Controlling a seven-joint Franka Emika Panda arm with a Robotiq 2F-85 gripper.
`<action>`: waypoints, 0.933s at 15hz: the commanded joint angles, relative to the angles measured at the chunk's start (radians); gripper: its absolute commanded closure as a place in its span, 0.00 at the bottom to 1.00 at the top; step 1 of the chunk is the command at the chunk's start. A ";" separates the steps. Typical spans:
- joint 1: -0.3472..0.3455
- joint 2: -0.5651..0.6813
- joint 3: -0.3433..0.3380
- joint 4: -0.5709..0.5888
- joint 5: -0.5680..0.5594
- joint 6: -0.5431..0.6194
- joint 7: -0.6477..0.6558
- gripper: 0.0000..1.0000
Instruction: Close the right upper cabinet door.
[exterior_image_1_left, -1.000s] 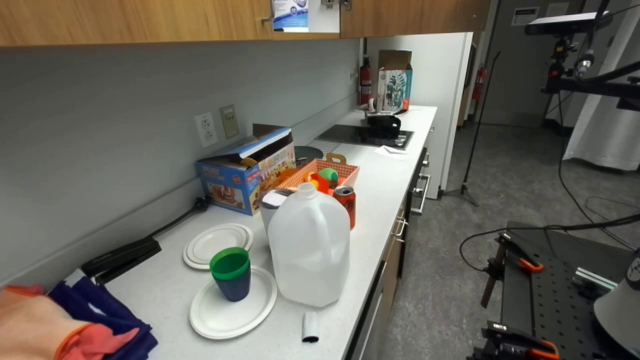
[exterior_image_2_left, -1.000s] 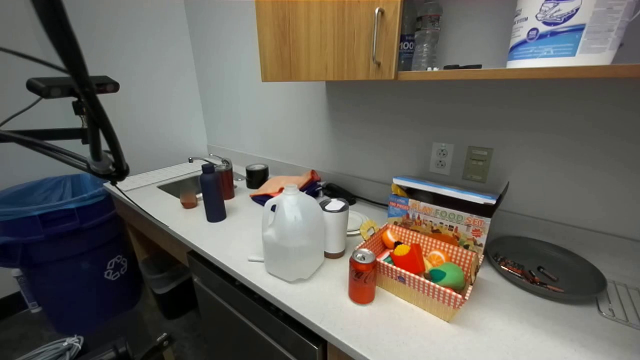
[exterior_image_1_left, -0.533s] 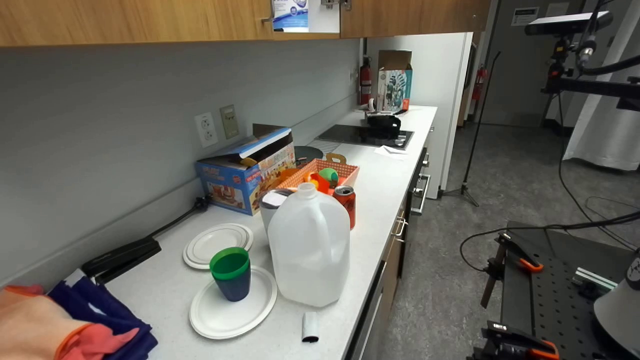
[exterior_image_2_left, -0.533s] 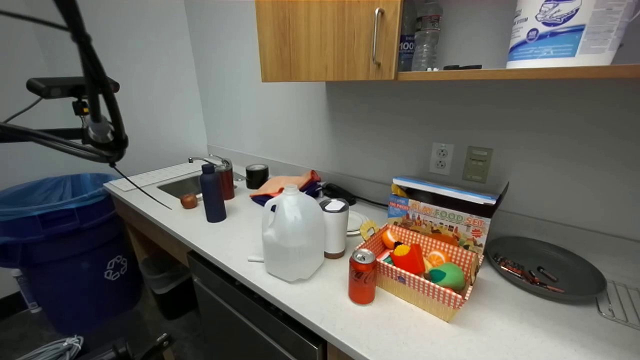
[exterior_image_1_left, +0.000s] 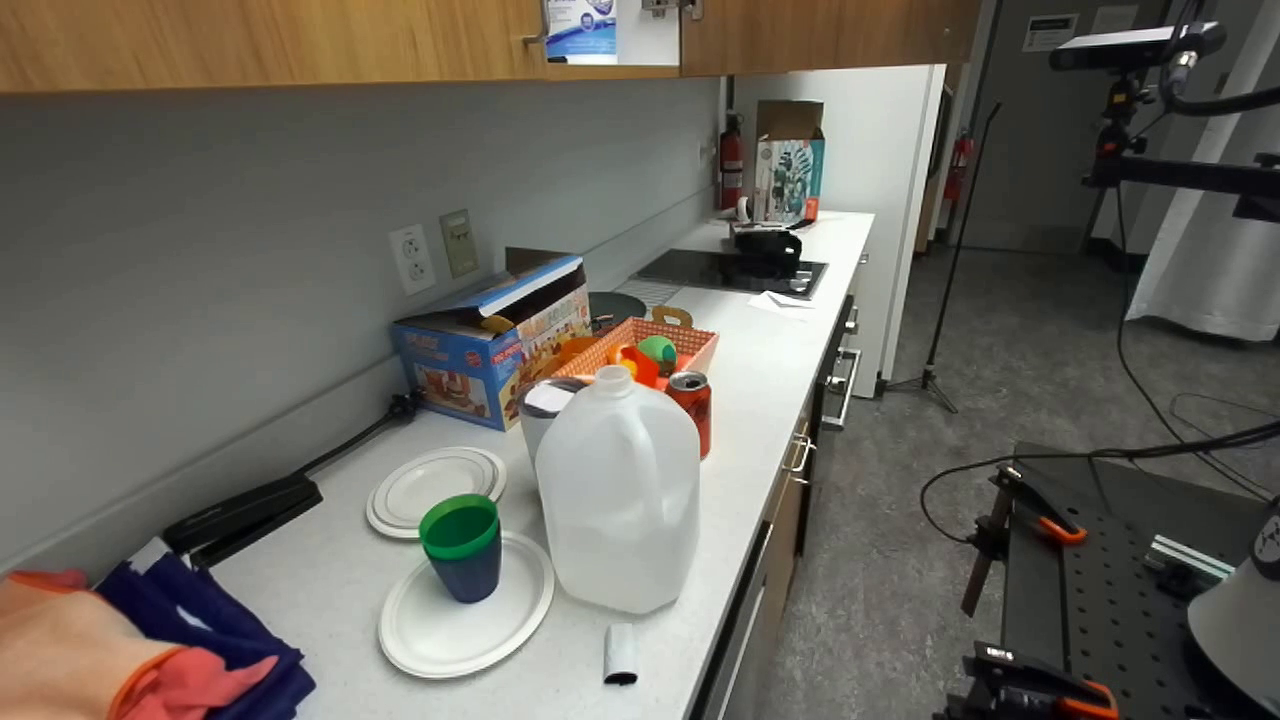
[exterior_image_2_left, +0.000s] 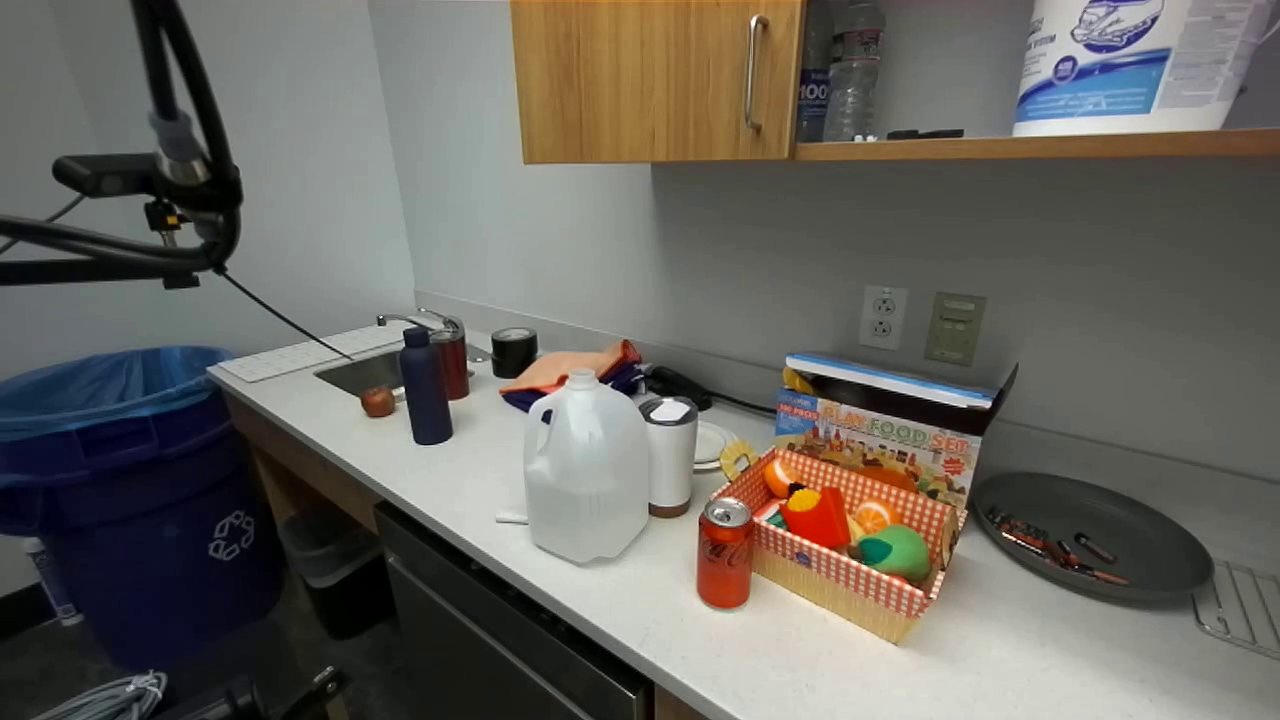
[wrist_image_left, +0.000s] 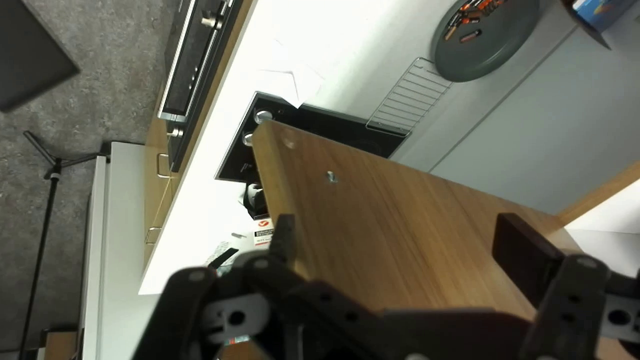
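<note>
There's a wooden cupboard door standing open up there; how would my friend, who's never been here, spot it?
Find the white counter, then look up to the wooden wall cabinet above it. At the opening holding a big white bucket stands the open door. Unlike its neighbour, the shut door showing a silver handle, it juts away from the cabinet and shows its inner face.

in an exterior view: along countertop (exterior_image_1_left: 765, 350) toward cooktop (exterior_image_1_left: 695, 266) | in an exterior view: slantwise toward sink (exterior_image_2_left: 352, 377) | both exterior views share milk jug (exterior_image_1_left: 620, 500) | wrist view: downward, close to upper cabinet door (wrist_image_left: 390, 215)
</note>
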 joint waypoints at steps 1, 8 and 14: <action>0.012 -0.002 0.002 0.023 0.013 -0.054 -0.046 0.00; 0.051 0.003 -0.028 0.090 0.093 -0.240 -0.147 0.00; 0.000 0.057 0.010 0.129 -0.094 -0.297 -0.112 0.00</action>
